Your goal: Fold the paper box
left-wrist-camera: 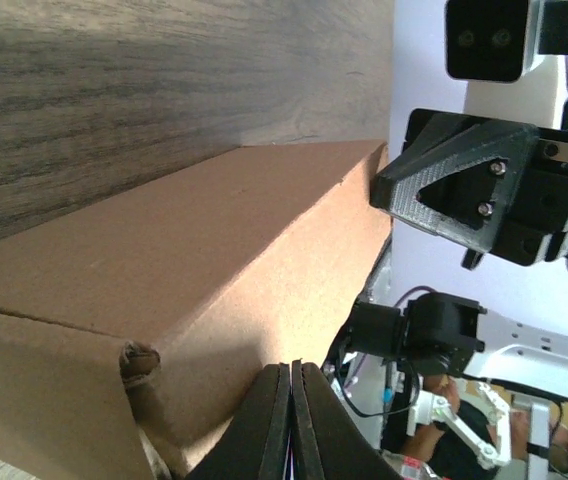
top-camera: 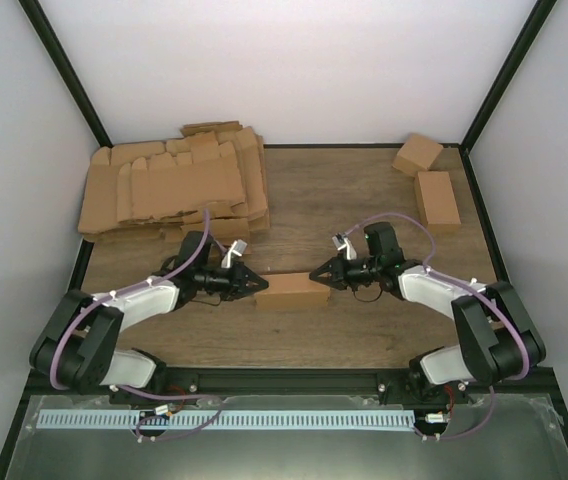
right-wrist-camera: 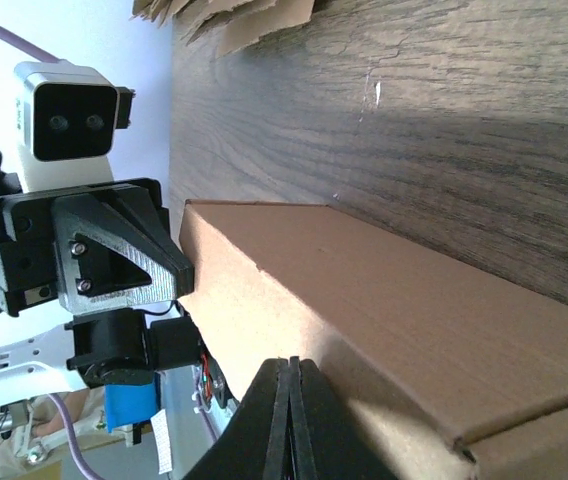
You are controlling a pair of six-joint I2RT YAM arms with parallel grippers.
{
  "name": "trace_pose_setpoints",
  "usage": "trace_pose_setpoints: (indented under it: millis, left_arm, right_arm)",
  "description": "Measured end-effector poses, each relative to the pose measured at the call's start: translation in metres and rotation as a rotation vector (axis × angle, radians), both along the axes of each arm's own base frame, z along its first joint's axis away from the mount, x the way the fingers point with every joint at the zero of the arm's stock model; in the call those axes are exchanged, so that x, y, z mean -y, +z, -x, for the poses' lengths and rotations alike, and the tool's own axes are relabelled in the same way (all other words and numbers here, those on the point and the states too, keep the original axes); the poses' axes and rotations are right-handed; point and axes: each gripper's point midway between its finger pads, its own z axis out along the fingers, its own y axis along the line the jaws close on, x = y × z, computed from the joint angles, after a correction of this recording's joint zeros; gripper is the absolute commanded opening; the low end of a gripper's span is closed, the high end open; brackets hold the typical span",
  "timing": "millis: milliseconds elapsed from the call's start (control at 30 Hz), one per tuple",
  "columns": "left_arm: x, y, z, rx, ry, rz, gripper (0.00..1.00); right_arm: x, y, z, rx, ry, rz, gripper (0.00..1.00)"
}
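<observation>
With both sets of jaws pressed fully together and holding nothing, the left gripper (top-camera: 257, 284) and right gripper (top-camera: 317, 272) face each other; the paper box (top-camera: 292, 291) lies folded between their tips, one end at each.

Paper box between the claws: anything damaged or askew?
Yes, slightly. In the left wrist view the paper box has a crumpled, gaping corner beside the shut left claw; its seam is not flush. Nothing else stands out.

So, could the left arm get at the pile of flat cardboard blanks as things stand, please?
Probably yes: the pile of flat cardboard blanks lies just beyond the left gripper, with nothing between. It is shut at one end of the paper box and must back away first.
</observation>
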Motion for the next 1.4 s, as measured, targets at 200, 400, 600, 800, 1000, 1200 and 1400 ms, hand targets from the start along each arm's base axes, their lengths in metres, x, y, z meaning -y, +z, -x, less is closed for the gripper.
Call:
trace_pose_setpoints:
  millis: [200,400,600,800,1000,1200,1400]
  left_arm:
    - [-0.006,0.008,-0.004,0.014,0.031,-0.079,0.20]
    - [-0.014,0.025,-0.007,0.087,0.034,-0.159,0.63]
    - [-0.012,0.045,-0.017,0.241,-0.032,-0.277,0.85]
    - [0.042,0.061,0.007,0.514,-0.300,-0.427,1.00]
    - [0.054,0.055,0.005,0.754,-0.449,-0.607,1.00]
    - [0.058,0.026,0.023,0.916,-0.708,-0.727,1.00]
    - [0.053,0.000,0.013,0.958,-0.850,-0.857,1.00]
  right_arm:
    - [0.005,0.009,-0.004,0.017,-0.027,0.058,0.01]
    - [0.010,0.057,-0.018,0.159,-0.058,0.091,0.06]
    - [0.017,0.069,-0.019,0.224,-0.072,0.135,0.17]
    - [0.028,0.066,-0.014,0.258,-0.086,0.205,0.41]
    - [0.044,0.113,-0.005,0.468,-0.142,0.205,0.87]
    - [0.053,0.120,0.002,0.511,-0.163,0.233,0.89]
    - [0.058,0.115,0.007,0.500,-0.168,0.254,0.89]
